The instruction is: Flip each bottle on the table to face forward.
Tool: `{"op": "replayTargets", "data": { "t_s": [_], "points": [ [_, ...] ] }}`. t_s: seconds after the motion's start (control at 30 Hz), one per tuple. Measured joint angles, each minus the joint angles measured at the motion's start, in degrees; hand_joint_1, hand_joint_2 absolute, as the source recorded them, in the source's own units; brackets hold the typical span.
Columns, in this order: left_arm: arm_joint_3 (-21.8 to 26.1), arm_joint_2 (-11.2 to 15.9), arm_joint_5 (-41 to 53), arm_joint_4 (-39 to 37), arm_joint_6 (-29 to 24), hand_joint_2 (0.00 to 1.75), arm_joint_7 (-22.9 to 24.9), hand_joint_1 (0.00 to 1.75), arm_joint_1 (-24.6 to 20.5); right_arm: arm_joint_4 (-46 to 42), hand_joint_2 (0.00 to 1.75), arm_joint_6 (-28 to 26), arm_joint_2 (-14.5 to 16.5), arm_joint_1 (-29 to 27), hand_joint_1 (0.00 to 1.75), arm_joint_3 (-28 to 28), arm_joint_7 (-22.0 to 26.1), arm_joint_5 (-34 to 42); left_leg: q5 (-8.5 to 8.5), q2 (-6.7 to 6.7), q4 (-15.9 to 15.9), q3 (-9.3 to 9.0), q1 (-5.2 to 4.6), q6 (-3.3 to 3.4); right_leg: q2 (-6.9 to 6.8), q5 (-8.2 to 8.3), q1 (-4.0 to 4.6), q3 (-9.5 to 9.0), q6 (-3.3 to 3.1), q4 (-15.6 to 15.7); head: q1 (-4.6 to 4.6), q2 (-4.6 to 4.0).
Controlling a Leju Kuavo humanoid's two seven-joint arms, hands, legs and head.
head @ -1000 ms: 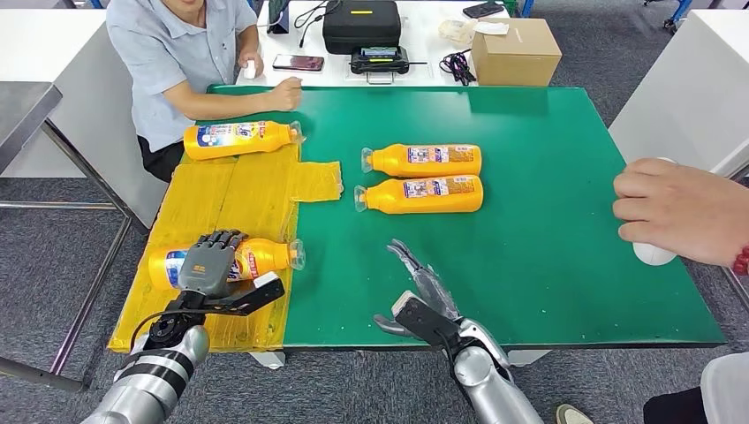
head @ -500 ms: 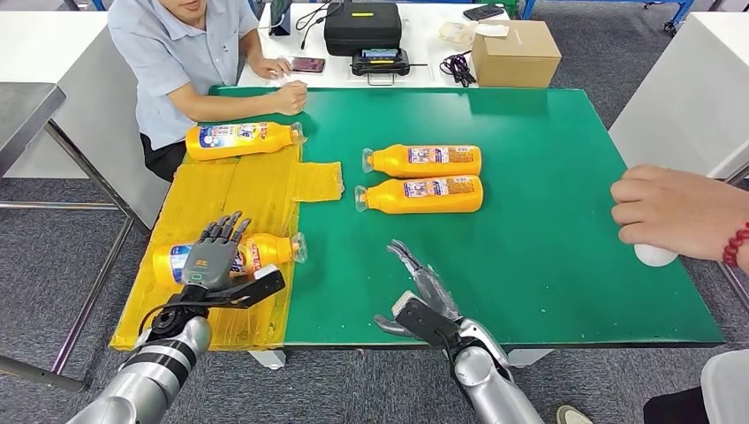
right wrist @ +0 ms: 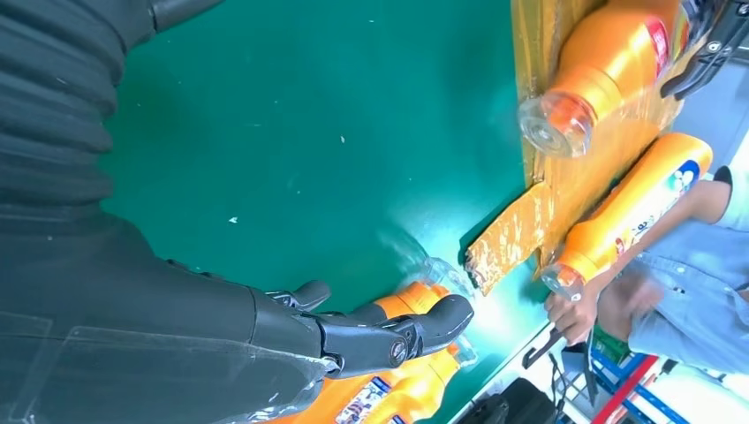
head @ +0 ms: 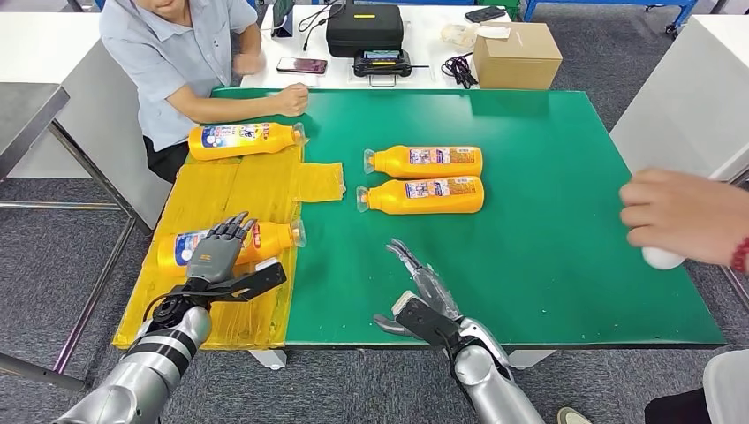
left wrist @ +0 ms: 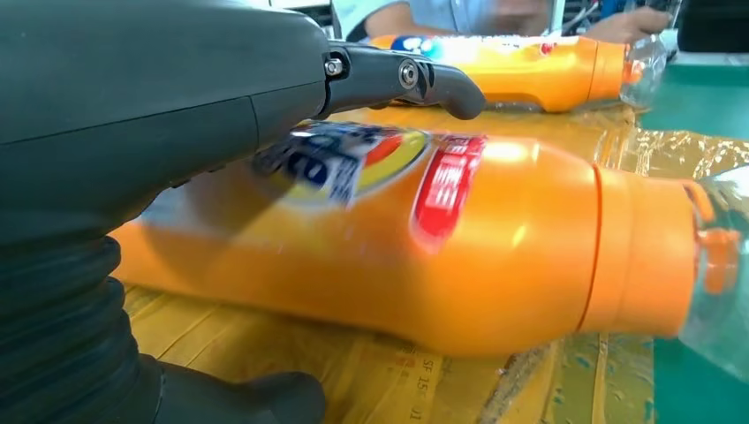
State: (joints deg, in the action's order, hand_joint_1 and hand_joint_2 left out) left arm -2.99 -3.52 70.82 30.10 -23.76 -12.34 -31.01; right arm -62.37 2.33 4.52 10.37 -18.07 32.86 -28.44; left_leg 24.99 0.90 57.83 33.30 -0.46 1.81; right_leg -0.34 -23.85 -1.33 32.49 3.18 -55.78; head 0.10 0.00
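Note:
Several orange bottles lie on their sides. The near-left bottle (head: 265,240) (left wrist: 495,256) rests on the yellow taped patch (head: 221,190), its clear cap toward the green mat. My left hand (head: 215,256) (left wrist: 132,115) lies on top of it with fingers stretched over the label and the thumb spread apart beside it. A far-left bottle (head: 245,140) (left wrist: 521,66) lies by the seated person. Two more bottles (head: 424,161) (head: 422,194) lie side by side mid-table. My right hand (head: 424,296) (right wrist: 353,336) hovers open at the front edge, holding nothing.
A person sits at the far left with a fist (head: 290,99) on the green table (head: 548,265). Another person's hand (head: 684,212) holds a white object (head: 658,257) at the right edge. A cardboard box (head: 517,51) and a black case (head: 364,26) stand behind.
The near-left bottle has rolled a little away from the front edge under my left hand, whose fingers have straightened over it. My right hand has stayed put.

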Motion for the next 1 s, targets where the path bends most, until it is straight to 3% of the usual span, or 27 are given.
{"op": "replayTargets", "data": {
  "t_s": [0.17, 0.37, 0.7, 0.83, 1.0],
  "points": [
    [0.19, 0.0, -0.82, -0.66, 0.37, 1.75, -0.45, 0.0, -0.22, 0.05, 1.75, 0.05, -0.02, 0.06, 0.0, 0.21, 0.27, -0.03, 0.0, 0.0, 0.0, -0.07, 0.0, 0.0, 0.0, 0.0, 0.0, -0.07, 0.0, 0.0, 0.0, 0.0],
    [0.28, -0.6, -0.64, -0.87, -4.03, 1.75, -0.99, 0.0, 0.39, 0.09, 1.75, 0.05, -0.05, 0.07, 0.0, 0.37, 0.45, -0.23, 0.0, 0.04, 0.0, -0.09, 0.0, 0.0, -0.04, 0.0, 0.0, -0.08, 0.0, 0.01, 0.01, 0.0],
    [0.31, -1.31, -1.67, -0.15, -6.27, 1.75, -2.38, 0.0, 1.17, -0.04, 1.75, -0.57, -0.14, -0.05, 0.0, 0.43, 0.92, -0.28, -0.01, 0.04, 0.0, -0.1, -0.01, 0.0, -0.04, 0.0, 0.0, -0.05, 0.0, 0.01, -0.01, 0.0],
    [0.06, -4.96, -7.76, 6.93, -9.83, 1.75, -7.02, 0.0, 6.12, -2.63, 1.75, -6.18, 0.29, -1.31, 0.0, 1.78, 1.31, -2.0, -0.01, 0.02, 0.03, 0.09, -0.03, 0.01, -0.03, 0.02, -0.02, 0.12, 0.04, 0.02, 0.01, 0.0],
    [-4.41, -10.28, -11.47, 23.39, -9.38, 1.75, -5.59, 0.0, 13.23, -11.01, 1.75, -19.93, 3.13, -3.43, 0.0, 7.1, -1.15, -7.42, 0.02, -0.02, 0.04, 0.39, -0.07, 0.04, -0.01, 0.05, -0.04, 0.41, 0.09, 0.06, 0.0, 0.0]
  ]
}}
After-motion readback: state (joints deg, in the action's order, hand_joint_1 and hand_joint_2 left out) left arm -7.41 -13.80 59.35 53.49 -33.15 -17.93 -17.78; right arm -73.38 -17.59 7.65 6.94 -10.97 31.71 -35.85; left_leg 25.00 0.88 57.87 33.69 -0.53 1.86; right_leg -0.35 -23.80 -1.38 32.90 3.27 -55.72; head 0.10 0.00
